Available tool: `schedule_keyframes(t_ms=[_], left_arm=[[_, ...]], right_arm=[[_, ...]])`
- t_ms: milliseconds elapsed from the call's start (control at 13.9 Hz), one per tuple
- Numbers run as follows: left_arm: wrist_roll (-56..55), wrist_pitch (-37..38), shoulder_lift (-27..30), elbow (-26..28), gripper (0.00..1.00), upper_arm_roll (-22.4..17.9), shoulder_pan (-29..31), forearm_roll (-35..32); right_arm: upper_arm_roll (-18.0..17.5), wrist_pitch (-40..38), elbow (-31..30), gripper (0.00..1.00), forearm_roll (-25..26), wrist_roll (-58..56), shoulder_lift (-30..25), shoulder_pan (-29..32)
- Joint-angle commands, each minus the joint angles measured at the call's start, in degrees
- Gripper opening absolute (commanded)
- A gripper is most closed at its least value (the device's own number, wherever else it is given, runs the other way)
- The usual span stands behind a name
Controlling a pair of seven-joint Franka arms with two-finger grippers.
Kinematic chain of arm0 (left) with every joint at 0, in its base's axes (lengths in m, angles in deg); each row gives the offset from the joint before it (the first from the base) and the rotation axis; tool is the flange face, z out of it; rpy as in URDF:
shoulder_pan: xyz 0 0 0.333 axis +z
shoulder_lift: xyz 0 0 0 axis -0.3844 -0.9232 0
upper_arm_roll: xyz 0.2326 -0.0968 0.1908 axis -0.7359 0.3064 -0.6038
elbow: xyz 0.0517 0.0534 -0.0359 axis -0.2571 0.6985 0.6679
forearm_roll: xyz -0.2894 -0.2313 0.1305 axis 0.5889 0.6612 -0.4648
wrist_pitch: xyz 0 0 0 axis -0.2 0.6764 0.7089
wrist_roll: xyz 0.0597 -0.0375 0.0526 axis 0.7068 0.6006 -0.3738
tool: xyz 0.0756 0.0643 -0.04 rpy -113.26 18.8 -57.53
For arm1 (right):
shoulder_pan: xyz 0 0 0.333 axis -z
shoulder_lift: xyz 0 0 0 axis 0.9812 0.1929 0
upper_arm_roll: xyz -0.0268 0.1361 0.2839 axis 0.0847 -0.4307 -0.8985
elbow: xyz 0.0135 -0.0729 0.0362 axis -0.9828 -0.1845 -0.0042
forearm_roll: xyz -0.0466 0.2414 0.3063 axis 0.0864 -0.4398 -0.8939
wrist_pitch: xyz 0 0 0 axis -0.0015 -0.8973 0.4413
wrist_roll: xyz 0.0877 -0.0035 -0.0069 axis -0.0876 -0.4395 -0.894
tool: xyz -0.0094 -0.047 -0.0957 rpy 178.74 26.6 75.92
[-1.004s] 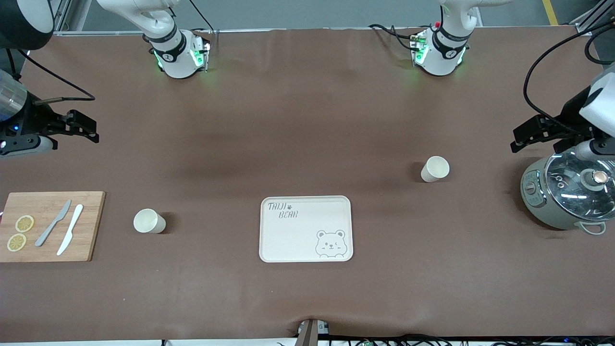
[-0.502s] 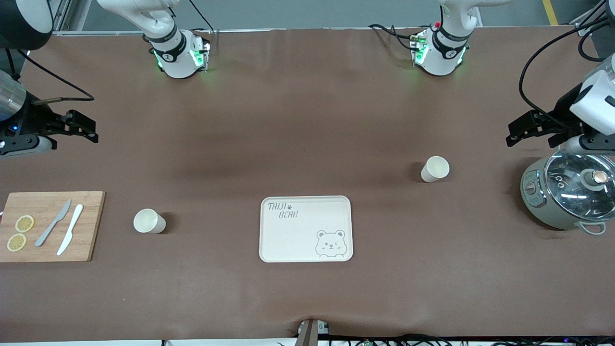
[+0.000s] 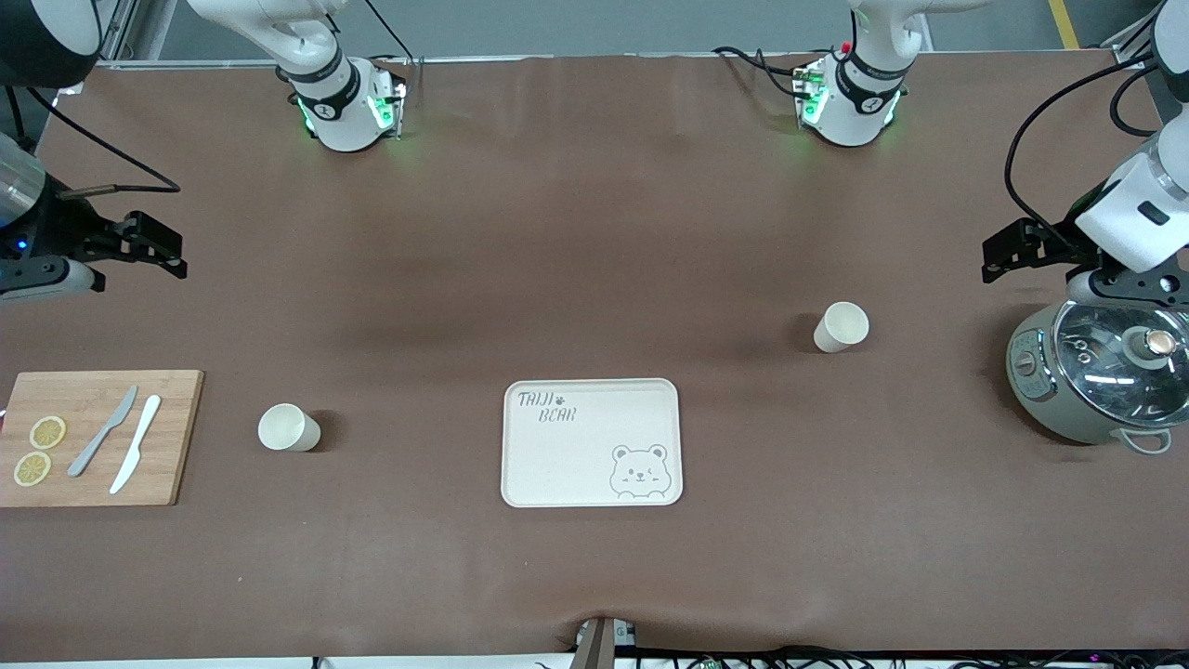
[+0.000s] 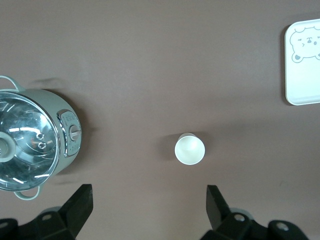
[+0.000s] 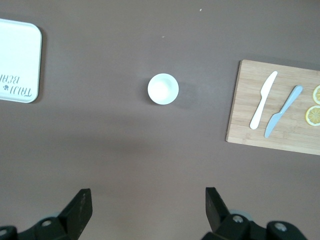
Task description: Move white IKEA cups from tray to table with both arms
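Observation:
Two white IKEA cups stand upright on the brown table. One cup (image 3: 842, 326) (image 4: 190, 149) is toward the left arm's end, farther from the front camera than the bear-printed tray (image 3: 592, 442). The other cup (image 3: 289, 427) (image 5: 163, 89) is toward the right arm's end, beside the cutting board. My left gripper (image 3: 1012, 254) (image 4: 149, 205) is open and empty, up in the air near the pot, apart from its cup. My right gripper (image 3: 153, 246) (image 5: 148, 207) is open and empty, up over bare table at the right arm's end.
A grey-green pot with a glass lid (image 3: 1096, 373) (image 4: 30, 140) stands at the left arm's end. A wooden cutting board (image 3: 97, 437) (image 5: 277, 107) with two knives and lemon slices lies at the right arm's end. The tray also shows in both wrist views (image 4: 302, 62) (image 5: 19, 60).
My left arm has come down and turned a little by the pot. My right gripper has barely shifted. The cups have not moved.

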Motion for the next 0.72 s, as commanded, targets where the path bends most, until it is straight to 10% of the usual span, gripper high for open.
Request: schedule_keyframes(t_ms=[0,645], left_arm=[[0.8,-0.4,1.4,1.2,1.0,0.3,0.1,-1.3],[0.1,-0.1,0.6,0.9,1.0,0.3,-0.4,-1.3]], right_arm=[[-0.7,-1.1,2.7,1.0,0.6,0.9,-0.5,2.2],[-0.3,-3.5,3.1,1.0,0.7,1.4,-0.5,5.9]])
